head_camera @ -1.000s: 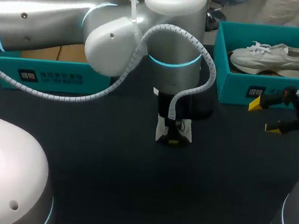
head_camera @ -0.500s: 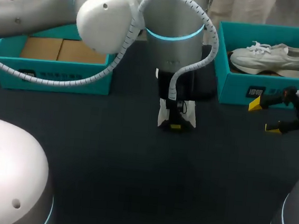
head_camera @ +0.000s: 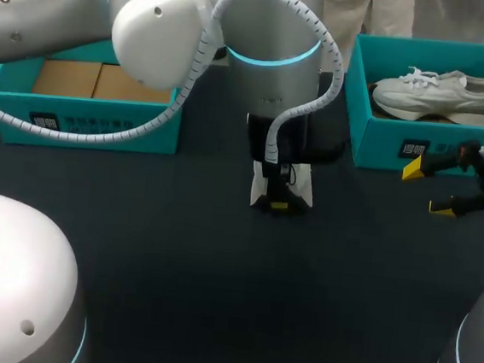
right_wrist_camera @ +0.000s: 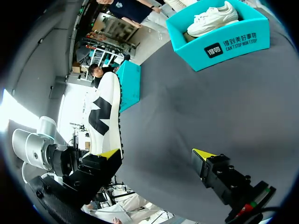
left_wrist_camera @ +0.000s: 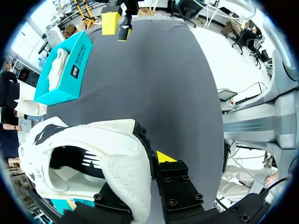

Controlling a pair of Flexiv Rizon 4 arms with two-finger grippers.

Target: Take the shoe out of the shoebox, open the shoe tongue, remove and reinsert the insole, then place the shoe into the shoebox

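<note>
The left shoebox (head_camera: 84, 128) sits at the far left of the table (head_camera: 213, 299). It is teal, with brown cardboard showing inside. Its front wall carries a dark label (head_camera: 46, 120) and a row of white print too small to make out.

The left arm (head_camera: 61, 10) comes in above this box and reaches to the middle. There the left claw (head_camera: 279, 200) is clamped on the white shoe (head_camera: 282, 181), which is between the two boxes. I cannot tell whether the shoe touches the table. In the left wrist view one yellow-tipped finger (left_wrist_camera: 163, 157) presses on the shoe's sole, and the other finger is hidden inside the opening. In the right wrist view the shoe stands on end, with a black emblem (right_wrist_camera: 100, 114) on its side.

Further right is the right shoebox (head_camera: 384, 127), the same teal. Its front label (right_wrist_camera: 214, 49) is a dark patch with white print running beside it. Inside lies the boxed shoe (head_camera: 439, 89), white, with its laces up.

Just in front of that box's right end is the right claw (head_camera: 428, 189). Its fingers are spread wide and nothing is between them.

The table is an even, matte, dark grey sheet.
</note>
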